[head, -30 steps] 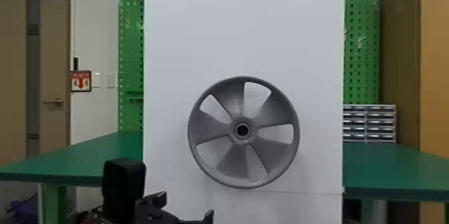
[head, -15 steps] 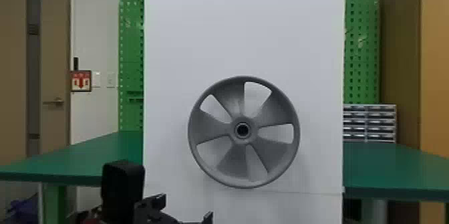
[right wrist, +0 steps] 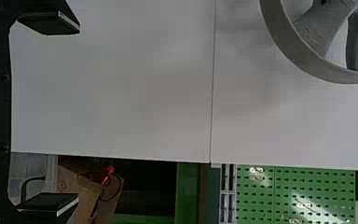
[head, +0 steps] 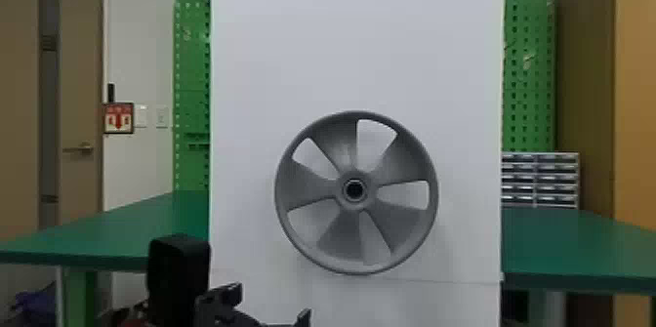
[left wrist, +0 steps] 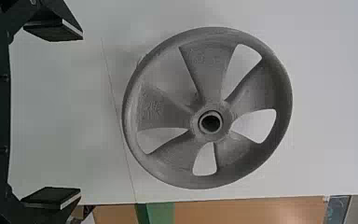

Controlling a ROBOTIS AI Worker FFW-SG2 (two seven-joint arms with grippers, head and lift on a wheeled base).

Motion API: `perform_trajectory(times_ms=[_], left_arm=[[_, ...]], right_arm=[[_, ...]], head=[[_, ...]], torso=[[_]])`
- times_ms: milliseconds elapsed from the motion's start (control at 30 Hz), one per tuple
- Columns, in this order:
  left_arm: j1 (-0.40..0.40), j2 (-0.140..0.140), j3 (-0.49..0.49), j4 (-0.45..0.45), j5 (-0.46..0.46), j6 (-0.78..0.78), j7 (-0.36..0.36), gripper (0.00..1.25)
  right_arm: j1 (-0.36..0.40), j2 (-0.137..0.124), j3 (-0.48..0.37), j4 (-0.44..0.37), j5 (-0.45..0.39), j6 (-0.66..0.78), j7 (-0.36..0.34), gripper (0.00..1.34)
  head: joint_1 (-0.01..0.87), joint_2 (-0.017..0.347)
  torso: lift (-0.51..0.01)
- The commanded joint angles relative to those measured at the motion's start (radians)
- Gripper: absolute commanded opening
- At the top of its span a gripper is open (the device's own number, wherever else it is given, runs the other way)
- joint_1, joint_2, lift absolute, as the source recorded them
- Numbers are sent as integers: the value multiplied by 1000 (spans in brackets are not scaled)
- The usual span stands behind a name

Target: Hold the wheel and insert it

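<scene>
At the bottom edge of the head view, left of the panel's middle, you have your left gripper (head: 271, 305), its two black fingers spread wide with open space between them. Just beside it, toward the left, a black block (head: 178, 279) sits upright on the same arm. Your right gripper (right wrist: 78, 116) comes in from the side of its own wrist view, and its fingers stand wide apart too. Beyond both of them you see the gray wheel (head: 312, 189), standing upright with its face toward you, a round rim with five broad blades and a dark hole in the hub (head: 354, 190). It lies in front of the lower part of the tall white panel (head: 356, 33); you cannot tell from these views whether its back touches that surface. In the left wrist view the whole wheel sits ahead of the left gripper (left wrist: 81, 114), well apart from its fingers, while the right wrist view gives you part of its rim and blades, also apart from the fingers. A thin seam crosses the panel just below the wheel. Past the panel, a green table (head: 112, 233) extends on either side. Farther off, you have green pegboard (head: 529, 67), a stack of small drawers (head: 542, 179) at the right and a door (head: 78, 82) with a lever handle at the far left.
</scene>
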State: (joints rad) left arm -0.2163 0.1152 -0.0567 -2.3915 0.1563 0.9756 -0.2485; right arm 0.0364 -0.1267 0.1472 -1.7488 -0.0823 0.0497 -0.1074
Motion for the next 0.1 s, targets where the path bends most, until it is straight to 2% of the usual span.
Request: perform_trajectory(times_ms=[0, 67], left_arm=[[0, 0, 0, 0, -1, 0, 0, 1141], [0, 0, 0, 0, -1, 0, 0, 1141]], right_arm=[[-1, 1, 0, 0, 1, -1, 0, 1339], [-3, 1, 0, 0, 1, -1, 0, 1339]], head=[[8, 141], [8, 141]], torso=[[-475], [-475]])
